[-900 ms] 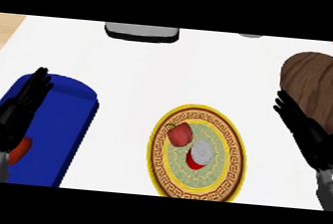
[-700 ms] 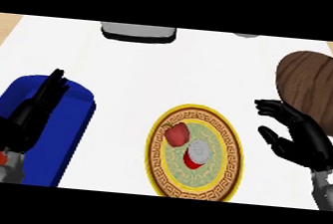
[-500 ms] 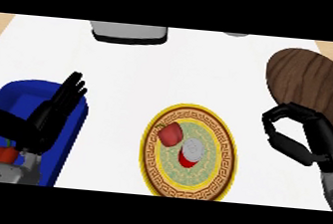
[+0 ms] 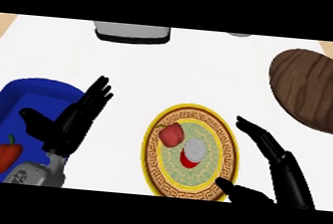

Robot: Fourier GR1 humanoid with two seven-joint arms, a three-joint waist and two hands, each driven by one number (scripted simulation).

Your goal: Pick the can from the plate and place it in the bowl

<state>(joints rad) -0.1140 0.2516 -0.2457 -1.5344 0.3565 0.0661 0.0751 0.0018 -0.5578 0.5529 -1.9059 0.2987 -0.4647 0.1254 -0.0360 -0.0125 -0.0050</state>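
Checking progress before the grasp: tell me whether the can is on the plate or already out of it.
On the plate. The can sits inside the plate's rim, beside a red item; neither robot hand holds it.

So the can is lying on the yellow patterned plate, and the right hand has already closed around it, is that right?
Not quite. The can does lie on the yellow patterned plate, but the right hand has not closed around it. The head view shows that hand open at the plate's right edge, fingers straight and thumb spread, not touching the can.
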